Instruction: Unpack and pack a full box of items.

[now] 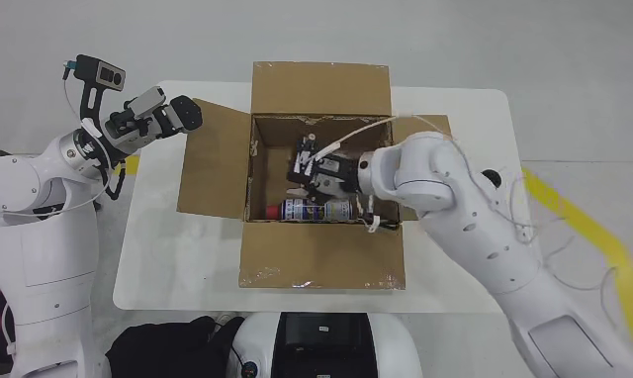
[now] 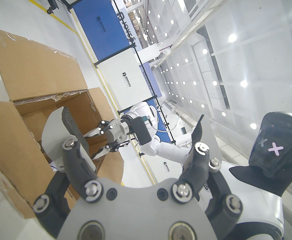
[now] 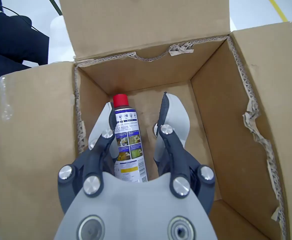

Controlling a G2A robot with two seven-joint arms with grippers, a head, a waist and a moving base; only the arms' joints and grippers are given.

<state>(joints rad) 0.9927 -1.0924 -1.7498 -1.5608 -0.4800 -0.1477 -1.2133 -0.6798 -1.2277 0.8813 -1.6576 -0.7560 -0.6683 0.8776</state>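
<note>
The cardboard box (image 1: 321, 254) stands open on the white table (image 1: 148, 239) with all four flaps folded outward. The corrugated edges along its rim are torn and ragged.

One spray can (image 1: 316, 211) lies on its side on the box floor, along the wall nearest the robot. Its red cap points toward the box's left wall.

The right gripper (image 1: 300, 175) is over the box opening, above the can. In the top view the right forearm and wrist cover part of the box interior and the right flap.

The right wrist view shows the box (image 3: 223, 116) from above. The right gripper (image 3: 137, 101) is released, with its fingers spread above the spray can (image 3: 128, 138). One finger is in front of the can body; the other stands apart from it. Nothing is grasped.

The left gripper (image 1: 196, 114) hangs outside the box, beyond the left flap. In the left wrist view the left gripper (image 2: 132, 113) is spread wide and empty. The same view shows the box (image 2: 36, 63) from the side and the right gripper (image 2: 92, 143) over the opening, fingers parted.
</note>
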